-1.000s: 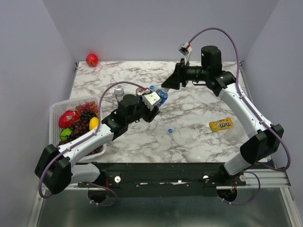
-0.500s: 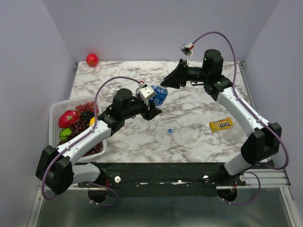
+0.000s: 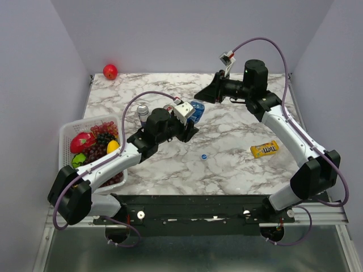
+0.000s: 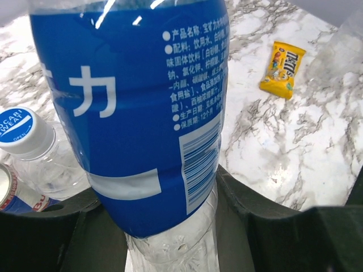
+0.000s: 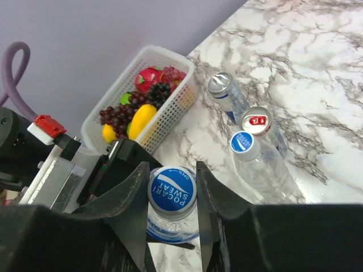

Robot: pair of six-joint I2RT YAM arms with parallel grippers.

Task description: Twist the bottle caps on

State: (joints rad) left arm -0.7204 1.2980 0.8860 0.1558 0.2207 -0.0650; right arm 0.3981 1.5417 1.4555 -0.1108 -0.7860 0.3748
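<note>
The labelled bottle (image 4: 142, 102) is clamped low on its body by the left claw (image 4: 167, 204), a black finger pressed against each side, and is held off the bench (image 3: 238, 170), over its middle part. A blue cap (image 5: 172, 190), printed in white, is seated on the neck of this bottle. The right claw (image 5: 172, 175) is narrowed around that cap, and its two fingers are seen against the cap's rim on either side, so the cap is gripped.

A second bottle (image 5: 264, 170), clear and unlabelled, is stood on the bench with its own cap on, just beside two drink cans (image 5: 255, 122). A loose cap (image 3: 203, 156) is left lying on the marble nearer the arm bases, well apart from both claws.

A white basket (image 3: 65, 136) of fruit is set at the left edge of the bench. A yellow sweet packet (image 3: 264, 149) is laid on the right side, and a red ball (image 3: 110, 71) is seen at the far left corner.
</note>
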